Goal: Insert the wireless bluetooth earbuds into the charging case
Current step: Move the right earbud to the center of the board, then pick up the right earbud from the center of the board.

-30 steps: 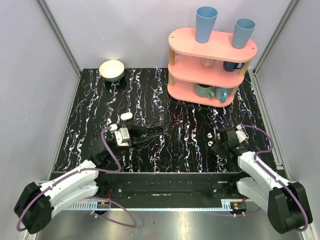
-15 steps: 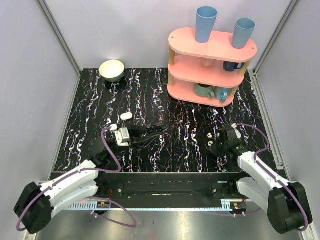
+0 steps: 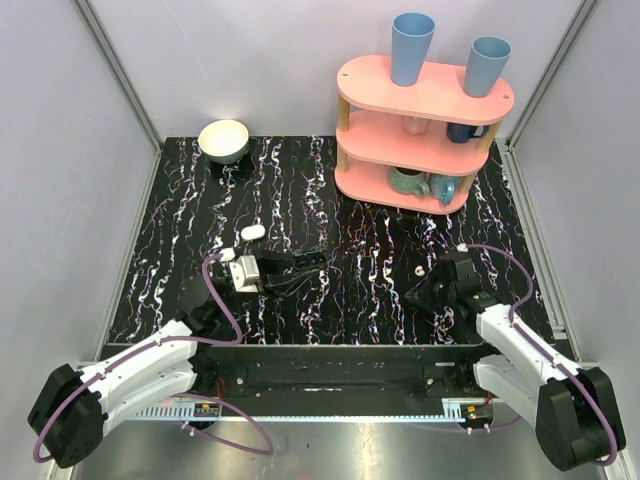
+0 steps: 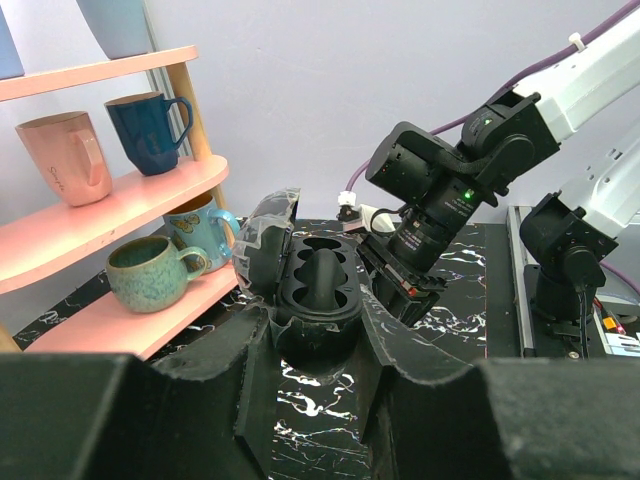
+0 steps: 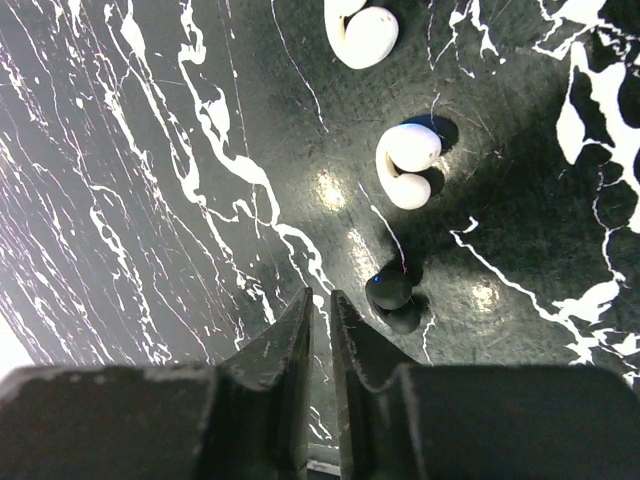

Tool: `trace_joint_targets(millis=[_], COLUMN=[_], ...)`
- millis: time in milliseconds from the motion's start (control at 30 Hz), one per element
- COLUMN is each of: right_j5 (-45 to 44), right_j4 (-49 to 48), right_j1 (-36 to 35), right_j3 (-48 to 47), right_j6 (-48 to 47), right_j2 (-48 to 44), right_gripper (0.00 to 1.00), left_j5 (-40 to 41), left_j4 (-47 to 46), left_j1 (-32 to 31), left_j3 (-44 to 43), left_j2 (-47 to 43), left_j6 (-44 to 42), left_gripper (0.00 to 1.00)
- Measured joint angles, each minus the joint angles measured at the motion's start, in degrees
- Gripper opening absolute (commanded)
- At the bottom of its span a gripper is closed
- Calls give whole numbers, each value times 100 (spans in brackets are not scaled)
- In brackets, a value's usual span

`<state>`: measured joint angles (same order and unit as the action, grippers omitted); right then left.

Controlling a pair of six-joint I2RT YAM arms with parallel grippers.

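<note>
Case clamped left, buds right

My left gripper (image 4: 316, 335) grips the open black case (image 4: 318, 285). My right gripper (image 5: 320, 300) is almost closed on nothing; a black bud (image 5: 390, 292) lies just right of its tips, two white buds (image 5: 408, 160) farther beyond.

Your left arm (image 3: 140, 372) and right arm (image 3: 520, 350) are built alike: white link shells with black, rounded joint housings at the near ends. 1 purple cable (image 3: 216, 292) runs along each arm and bows out beside the wrist. On the right arm a white tie (image 4: 577, 40) fastens it. The left wrist carries a boxy white block (image 3: 243, 272). The right wrist housing is black and shows 1 small green light (image 4: 466, 193), lit. Your left gripper (image 3: 310, 262) and right gripper (image 5: 318, 296) each have 2 black fingers (image 5: 270, 370). The edges of the right pair are scuffed grey.
</note>
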<state>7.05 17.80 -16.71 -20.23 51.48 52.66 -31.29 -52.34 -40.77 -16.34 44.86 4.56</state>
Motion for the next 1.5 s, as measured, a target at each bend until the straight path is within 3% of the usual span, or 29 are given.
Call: trace_joint_targets(millis=[100,233,500,667,867,1500], right_j5=[-98,-468,-634,-634,-592,-291], right_j4=[79,363,483,437,330,83], right_j1=[0,0,0,-2,-2,-2], right_j3=[-2,-22,-116,-116,-116,-63], right_j6=[-26,-101,-232,-269,-286,-289], right_j2=[-94,-428,225,319,341,413], right_gripper=[35,40,39,29,26,35], left_j5=[0,0,0,0,0,2], left_j4=[0,2,2,2,2,2], left_j1=[0,0,0,0,0,0], left_j3=[0,0,0,0,0,0], left_j2=[-2,-2,-2,-2,-2,-2], left_j6=[0,-2,-2,-2,-2,-2], left_gripper=[0,0,0,0,0,0])
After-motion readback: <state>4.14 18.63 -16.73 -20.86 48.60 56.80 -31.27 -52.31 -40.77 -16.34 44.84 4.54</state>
